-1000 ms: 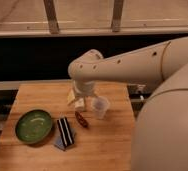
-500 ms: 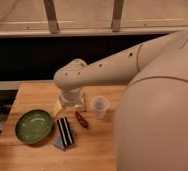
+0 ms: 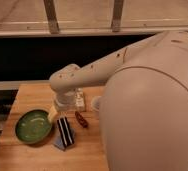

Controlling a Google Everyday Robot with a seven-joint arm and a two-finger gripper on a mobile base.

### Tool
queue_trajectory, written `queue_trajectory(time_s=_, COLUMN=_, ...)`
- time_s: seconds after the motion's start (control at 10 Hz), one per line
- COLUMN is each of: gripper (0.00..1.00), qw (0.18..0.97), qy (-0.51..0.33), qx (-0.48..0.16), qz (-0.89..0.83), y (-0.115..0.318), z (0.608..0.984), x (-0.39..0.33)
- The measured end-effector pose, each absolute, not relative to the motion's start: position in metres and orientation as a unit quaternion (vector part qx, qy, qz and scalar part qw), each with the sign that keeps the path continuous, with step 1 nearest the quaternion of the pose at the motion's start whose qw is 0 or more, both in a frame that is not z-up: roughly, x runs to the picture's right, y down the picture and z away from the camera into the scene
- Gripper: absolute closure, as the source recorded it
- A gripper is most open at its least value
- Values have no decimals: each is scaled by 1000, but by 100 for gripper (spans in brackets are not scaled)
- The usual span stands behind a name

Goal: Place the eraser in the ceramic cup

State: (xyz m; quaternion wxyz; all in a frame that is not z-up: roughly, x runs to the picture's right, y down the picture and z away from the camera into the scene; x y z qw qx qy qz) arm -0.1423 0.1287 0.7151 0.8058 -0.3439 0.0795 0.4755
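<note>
The eraser (image 3: 64, 131), a black block with white stripes, lies on the wooden table just right of the green bowl, resting partly on a light blue sponge (image 3: 60, 144). The ceramic cup (image 3: 95, 103), small and white, stands behind and to the right of it, half hidden by my arm's bulky shell. My gripper (image 3: 60, 110) hangs from the wrist directly above the far end of the eraser, open and holding nothing.
A green bowl (image 3: 33, 125) sits at the left of the table (image 3: 27, 157). A dark red pepper-like object (image 3: 81, 119) lies between eraser and cup. A white tube-like bottle (image 3: 79, 98) stands behind the gripper. My arm fills the right side.
The arm has swung left and toward the front; the gripper moved from near the cup and bottle to above the eraser. The objects on the table have stayed put.
</note>
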Motion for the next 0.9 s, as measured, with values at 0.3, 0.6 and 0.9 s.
queue_trajectory(time_s=0.3, gripper=20, qw=809, qy=88, qx=-343, qz=468, y=131, z=717, x=-144)
queue_trajectory(time_s=0.6, gripper=20, qw=816, qy=118, qx=-345, qz=449, y=152, z=739, x=-157)
queue_trajectory(time_s=0.9, gripper=20, qw=822, qy=156, qx=-342, qz=427, y=173, z=763, x=-166)
